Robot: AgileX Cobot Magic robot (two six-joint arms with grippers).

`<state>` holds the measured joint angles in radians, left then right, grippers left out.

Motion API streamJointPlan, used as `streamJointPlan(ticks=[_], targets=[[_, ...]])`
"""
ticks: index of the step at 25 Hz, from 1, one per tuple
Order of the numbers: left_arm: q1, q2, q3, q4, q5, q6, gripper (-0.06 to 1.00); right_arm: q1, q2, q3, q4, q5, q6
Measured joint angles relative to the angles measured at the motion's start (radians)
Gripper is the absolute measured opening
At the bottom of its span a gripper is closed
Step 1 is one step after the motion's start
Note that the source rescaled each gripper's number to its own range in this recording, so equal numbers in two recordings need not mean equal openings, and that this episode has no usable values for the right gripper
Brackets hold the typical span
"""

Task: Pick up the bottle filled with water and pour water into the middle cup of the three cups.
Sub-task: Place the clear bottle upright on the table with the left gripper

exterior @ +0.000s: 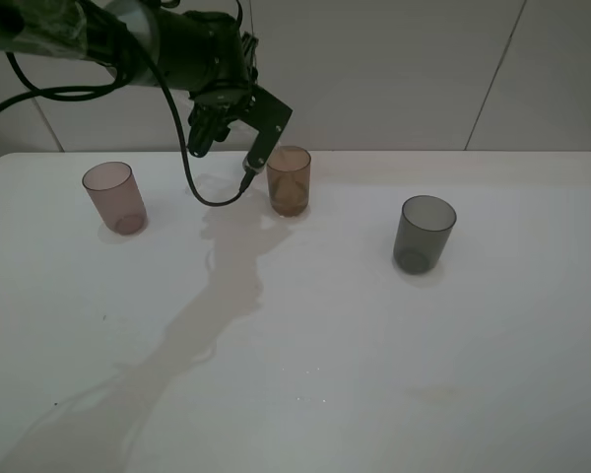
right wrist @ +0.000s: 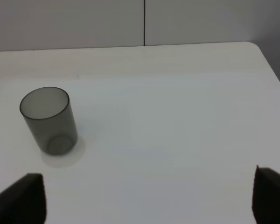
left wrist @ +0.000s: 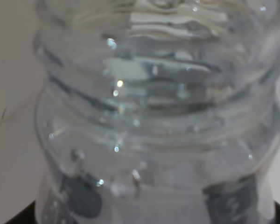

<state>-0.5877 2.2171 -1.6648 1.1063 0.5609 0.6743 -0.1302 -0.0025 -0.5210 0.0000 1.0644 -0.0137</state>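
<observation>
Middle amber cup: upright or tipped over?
Upright: the amber cup stands on its base on the table, open mouth facing up.

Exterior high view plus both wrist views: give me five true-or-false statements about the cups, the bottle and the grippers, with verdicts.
1. The amber middle cup stands between the pink cup and the grey cup. True.
2. The grey cup lies on its side. False: it stands upright on the table.
3. The left gripper is shut on the bottle. True.
4. The right gripper grips the grey cup. False: it is open and empty, apart from the cup.
5. The bottle stands on the table. False: the left gripper holds it up.
</observation>
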Motion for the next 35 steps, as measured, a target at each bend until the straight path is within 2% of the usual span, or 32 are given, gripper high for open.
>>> streamJointPlan(ticks=[16, 25, 35], targets=[[-0.011, 0.000, 0.000, 0.080, 0.002, 0.000, 0.01, 0.000, 0.000, 0.000, 0.000, 0.000, 0.000], [-0.031, 0.000, 0.000, 0.093, 0.022, 0.000, 0.01, 0.000, 0.000, 0.000, 0.000, 0.000, 0.000], [-0.045, 0.000, 0.000, 0.156, 0.029, 0.000, 0.01, 0.000, 0.000, 0.000, 0.000, 0.000, 0.000]])
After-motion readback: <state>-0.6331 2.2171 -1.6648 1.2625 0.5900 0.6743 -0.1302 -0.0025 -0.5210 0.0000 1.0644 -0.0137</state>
